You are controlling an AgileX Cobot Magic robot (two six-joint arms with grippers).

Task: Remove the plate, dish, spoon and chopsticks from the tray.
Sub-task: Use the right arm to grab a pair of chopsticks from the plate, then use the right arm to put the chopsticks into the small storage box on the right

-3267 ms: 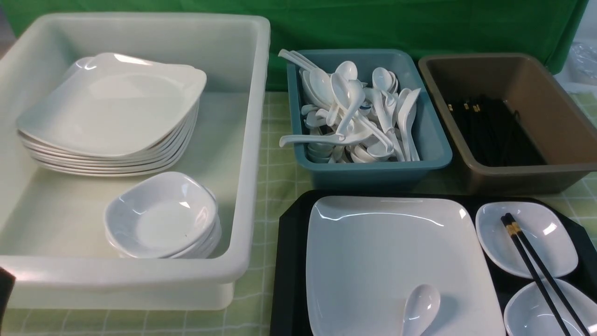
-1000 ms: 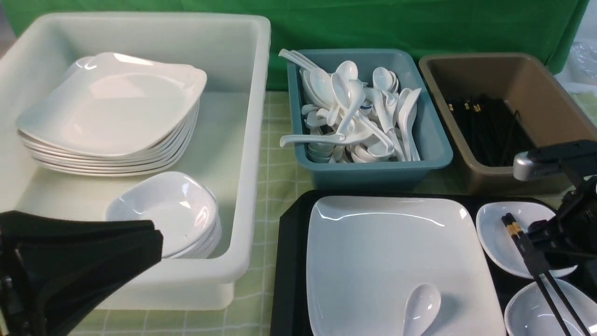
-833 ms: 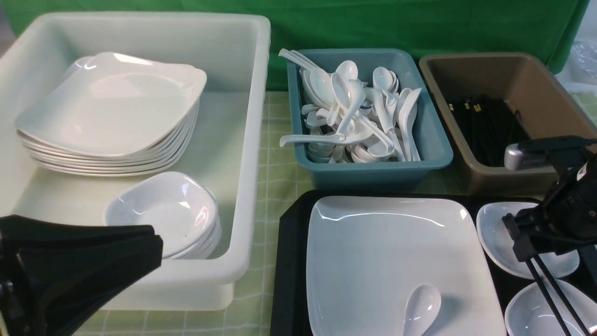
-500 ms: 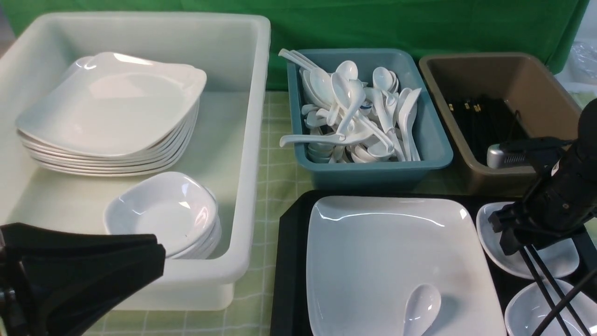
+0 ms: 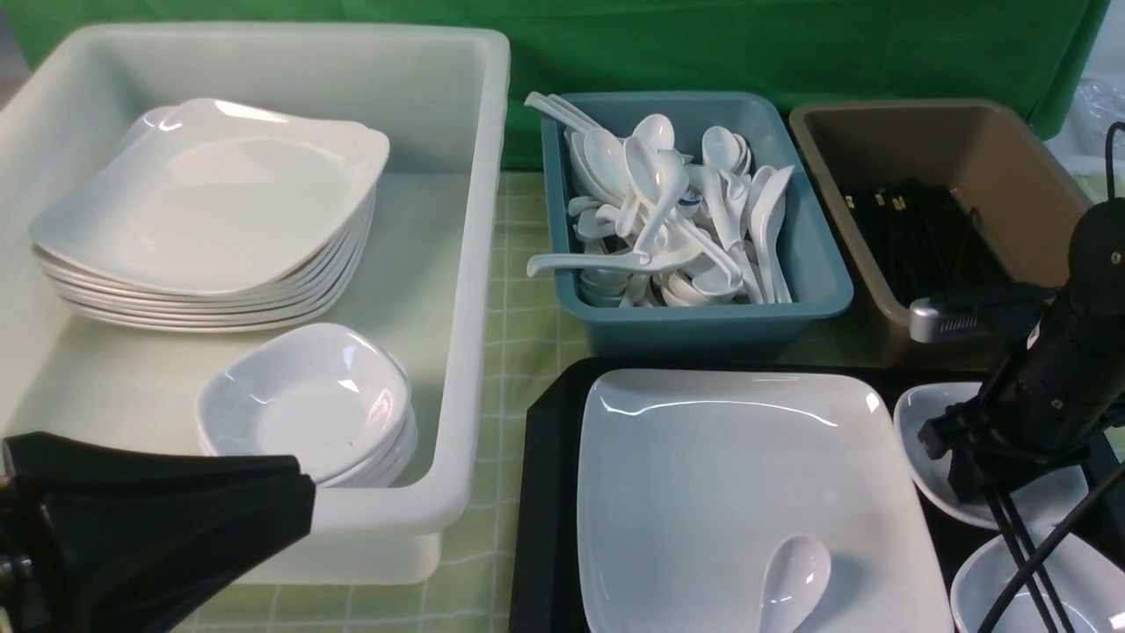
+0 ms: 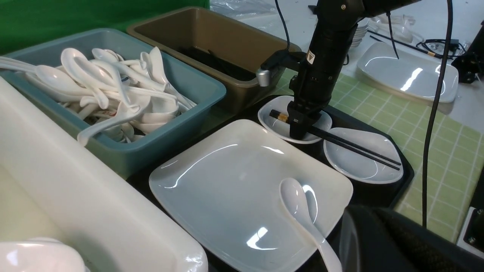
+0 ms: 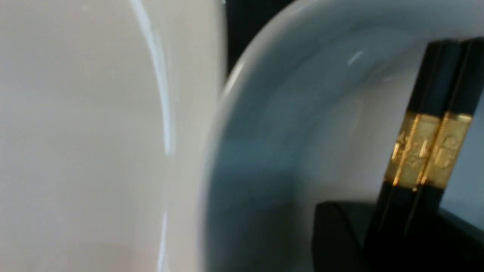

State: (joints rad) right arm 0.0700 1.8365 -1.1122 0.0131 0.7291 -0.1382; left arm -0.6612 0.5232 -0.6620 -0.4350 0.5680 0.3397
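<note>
Right gripper [image 5: 984, 483] around the chopsticks [image 7: 423, 151], can't tell if clamped; they slant, gold-banded ends far-left, thin tips near-right; left gripper [image 5: 303, 492] closed.

Looked bright in the front view, gleamed along the far edge of the plate [image 5: 747, 492], cast a soft shadow right of the spoon [image 5: 795, 580]; blurred heavily in the right wrist view, sharper around the chopsticks [image 7: 427, 151]

Setting observed: consistent with a robotics lab or test station. Evidence: a black robot arm [image 6: 321, 64] with trailing cable [image 6: 435, 113]; green cloth backdrop [image 5: 703, 44] at the far side; teal bin [image 5: 703, 325] of white spoons [image 5: 646, 176]; brown bin [image 5: 1011, 176] to its right; checked green table covering [image 6: 435, 151] beneath.
</note>
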